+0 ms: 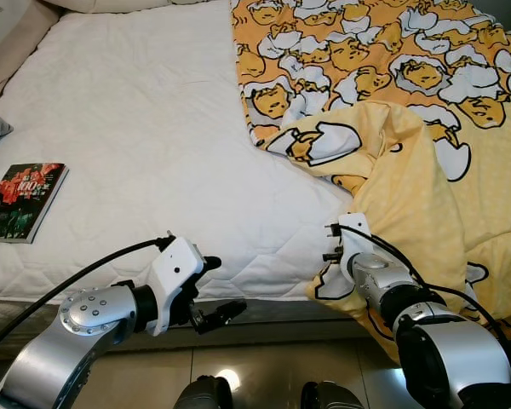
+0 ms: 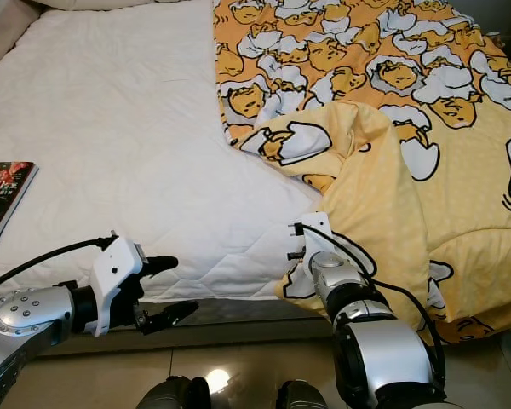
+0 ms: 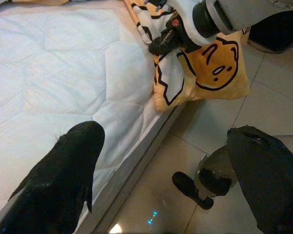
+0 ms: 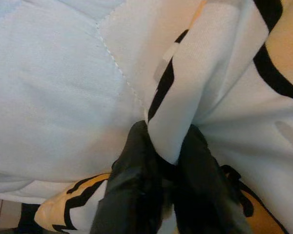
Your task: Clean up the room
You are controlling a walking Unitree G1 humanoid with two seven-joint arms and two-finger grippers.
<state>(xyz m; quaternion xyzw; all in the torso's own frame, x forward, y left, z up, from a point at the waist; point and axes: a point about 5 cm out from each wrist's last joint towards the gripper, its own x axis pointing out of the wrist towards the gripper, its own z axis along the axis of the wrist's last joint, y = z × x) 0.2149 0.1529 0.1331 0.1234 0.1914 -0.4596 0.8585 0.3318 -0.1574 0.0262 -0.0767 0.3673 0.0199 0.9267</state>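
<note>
The right gripper (image 4: 168, 146) pinches a fold of the quilt (image 1: 409, 111) at the mattress (image 1: 136, 111) edge. The left gripper (image 1: 215, 290) hangs wide open, empty, beside the bed. The quilt lies rumpled at its near left edge on the robot's right half, and a book (image 1: 21, 201) still lies out, so tidying looks barely begun.

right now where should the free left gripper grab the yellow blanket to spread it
Grip the yellow blanket on its folded-back edge, reaching in over the bare mattress. That edge lies loose and raised; the right gripper already pinches the lower corner.
</note>
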